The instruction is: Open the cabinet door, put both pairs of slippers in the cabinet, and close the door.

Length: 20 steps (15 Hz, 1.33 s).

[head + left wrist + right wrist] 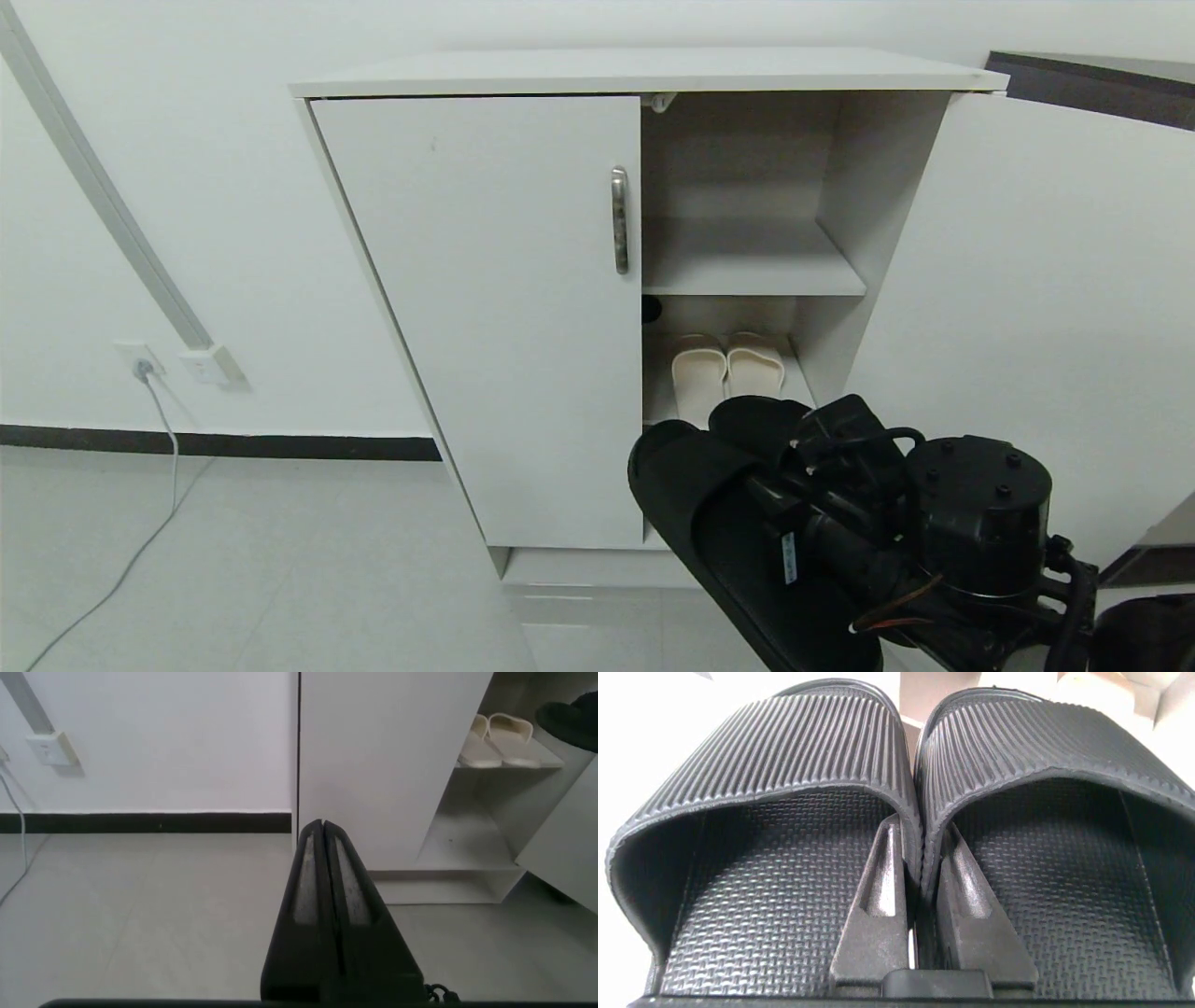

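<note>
A white cabinet [485, 308] stands against the wall with its right door [1027, 308] swung open and its left door shut. A pair of white slippers [726, 369] lies on the lower shelf inside. My right gripper [920, 873] is shut on a pair of black slippers [709, 485], pinching their inner edges together, and holds them in the air just in front of the open compartment. My left gripper [323, 835] is shut on nothing, held back from the cabinet and pointing toward its left edge. The left wrist view has the white slippers [505, 739] on their shelf.
The upper shelf [747, 261] in the open compartment is bare. A wall socket with a grey cable [140, 369] sits low on the wall at the left. Grey tiled floor [233, 569] spreads in front of the cabinet.
</note>
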### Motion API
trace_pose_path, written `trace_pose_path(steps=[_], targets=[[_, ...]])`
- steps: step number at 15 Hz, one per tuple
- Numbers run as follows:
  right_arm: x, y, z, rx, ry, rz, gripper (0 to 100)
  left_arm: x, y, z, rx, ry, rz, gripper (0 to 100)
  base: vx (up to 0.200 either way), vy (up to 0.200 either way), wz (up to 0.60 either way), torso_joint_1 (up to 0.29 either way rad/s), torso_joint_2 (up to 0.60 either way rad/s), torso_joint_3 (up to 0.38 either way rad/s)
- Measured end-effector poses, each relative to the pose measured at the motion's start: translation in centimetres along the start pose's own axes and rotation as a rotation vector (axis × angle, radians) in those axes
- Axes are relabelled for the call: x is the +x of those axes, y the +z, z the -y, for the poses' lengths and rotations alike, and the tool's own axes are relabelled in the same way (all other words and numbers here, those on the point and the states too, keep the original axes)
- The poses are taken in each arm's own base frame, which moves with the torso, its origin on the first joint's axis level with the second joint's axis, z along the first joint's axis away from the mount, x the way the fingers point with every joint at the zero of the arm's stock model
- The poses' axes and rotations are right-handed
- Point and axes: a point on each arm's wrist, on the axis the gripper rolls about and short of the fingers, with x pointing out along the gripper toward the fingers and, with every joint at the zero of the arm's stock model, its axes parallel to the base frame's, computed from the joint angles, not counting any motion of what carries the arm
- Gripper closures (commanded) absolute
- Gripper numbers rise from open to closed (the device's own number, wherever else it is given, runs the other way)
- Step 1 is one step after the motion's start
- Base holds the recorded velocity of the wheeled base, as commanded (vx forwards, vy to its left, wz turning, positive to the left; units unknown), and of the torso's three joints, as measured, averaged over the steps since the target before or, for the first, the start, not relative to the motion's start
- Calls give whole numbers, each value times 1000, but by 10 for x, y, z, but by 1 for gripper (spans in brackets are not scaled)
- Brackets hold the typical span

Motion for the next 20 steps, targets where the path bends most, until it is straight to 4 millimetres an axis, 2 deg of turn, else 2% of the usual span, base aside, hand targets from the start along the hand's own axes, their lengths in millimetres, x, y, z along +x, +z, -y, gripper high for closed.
trace_pose_path(steps=[2, 4, 12, 15, 19, 20], targets=[[0, 0, 0, -2, 0, -2, 100, 0, 0, 0, 0, 0, 0, 100, 0, 0, 0, 0, 0, 0], [-1, -3, 0, -5, 2, -11, 100, 0, 0, 0, 0, 0, 0, 100, 0, 0, -600, 7, 2, 2], [0, 0, 0, -18, -16, 21, 100, 0, 0, 0, -1, 1, 1, 100, 0, 0, 0, 0, 0, 0], [11, 16, -5, 7, -165, 79, 100, 0, 0, 0, -1, 1, 1, 100, 0, 0, 0, 0, 0, 0], [20, 40, -25, 55, -312, 83, 100, 0, 0, 0, 1, 0, 1, 100, 0, 0, 0, 0, 0, 0], [20, 47, -30, 66, -322, 85, 100, 0, 0, 0, 1, 0, 1, 100, 0, -200, 0, 7, 2, 7]])
